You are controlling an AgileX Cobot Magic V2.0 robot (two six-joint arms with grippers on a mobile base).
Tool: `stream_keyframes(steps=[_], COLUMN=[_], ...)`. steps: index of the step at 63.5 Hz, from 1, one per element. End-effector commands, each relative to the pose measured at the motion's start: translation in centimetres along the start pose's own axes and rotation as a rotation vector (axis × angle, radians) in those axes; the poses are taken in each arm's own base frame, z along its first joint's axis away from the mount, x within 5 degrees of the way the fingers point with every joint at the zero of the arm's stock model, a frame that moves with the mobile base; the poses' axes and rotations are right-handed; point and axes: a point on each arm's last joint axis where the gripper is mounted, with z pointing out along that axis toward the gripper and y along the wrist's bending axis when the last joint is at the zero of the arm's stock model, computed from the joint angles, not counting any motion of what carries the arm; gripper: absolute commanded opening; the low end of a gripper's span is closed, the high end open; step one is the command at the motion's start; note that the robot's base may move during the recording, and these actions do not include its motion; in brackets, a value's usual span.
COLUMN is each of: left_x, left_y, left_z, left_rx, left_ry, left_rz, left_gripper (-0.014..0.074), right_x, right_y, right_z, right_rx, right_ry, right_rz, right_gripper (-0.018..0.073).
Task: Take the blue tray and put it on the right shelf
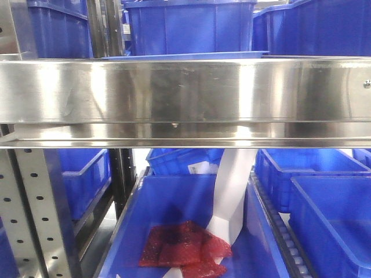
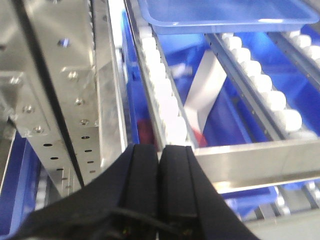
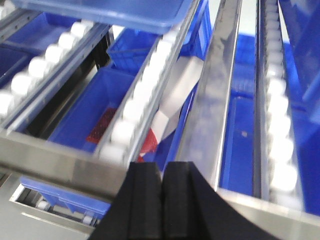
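- The shallow, glossy light-blue plastic tray (image 2: 220,12) with a flared rim and rounded corners rests on rows of white cylindrical rollers (image 2: 165,100) set in metal tracks; both wrist views show it well beyond the grippers.
- In the front view only a thin blue edge of it (image 1: 185,56) shows above the broad, shiny stainless-steel front rail (image 1: 185,92) of the shelf.
- The left gripper (image 2: 160,170), with matte black padded fingers, has its jaws pressed together and nothing between them.
- The right gripper (image 3: 162,200), also matte black, has its jaws closed against each other and holds nothing.
- A grey perforated metal upright (image 2: 60,110) stands beside the roller track.
- Below the shelf, a deep dark-blue plastic bin (image 1: 145,231) holds crinkled red bubble-wrap pouches (image 1: 182,246) and a white paper strip (image 1: 232,197).
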Motion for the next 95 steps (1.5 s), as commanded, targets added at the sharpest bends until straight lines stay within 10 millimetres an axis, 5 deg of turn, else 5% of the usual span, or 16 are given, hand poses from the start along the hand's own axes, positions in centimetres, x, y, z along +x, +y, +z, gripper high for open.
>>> stream_keyframes(steps=[1, 17, 29, 71, 84, 95], left_x=[-0.3, 2.6, 2.6, 2.9, 7.1, 12.6], left_y=[0.0, 0.3, 0.3, 0.3, 1.8, 3.0], left_z=[-1.9, -4.8, -5.5, -5.9, -7.3, -6.3], left_rx=[0.022, 0.034, 0.038, 0.038, -0.102, -0.210], left_ry=[-0.213, -0.315, -0.345, -0.344, -0.431, -0.509], left_rz=[0.004, 0.005, 0.006, -0.004, -0.039, -0.087], left_gripper=[-0.0048, -0.0048, -0.0048, -0.0048, -0.0048, -0.0048], right_x=[0.8, 6.0, 6.0, 6.0, 6.0, 6.0], right_y=[-0.1, -0.5, -0.7, -0.6, -0.6, -0.6], right_z=[-1.7, -5.5, -7.6, -7.6, -7.6, -7.6], right_rx=[-0.022, -0.051, -0.059, -0.060, -0.060, -0.060], right_ry=[-0.189, -0.401, -0.515, -0.520, -0.520, -0.520], right_rz=[-0.033, -0.030, -0.026, -0.026, -0.026, -0.026], right_gripper=[0.0069, 0.0069, 0.0069, 0.0069, 0.0069, 0.0069])
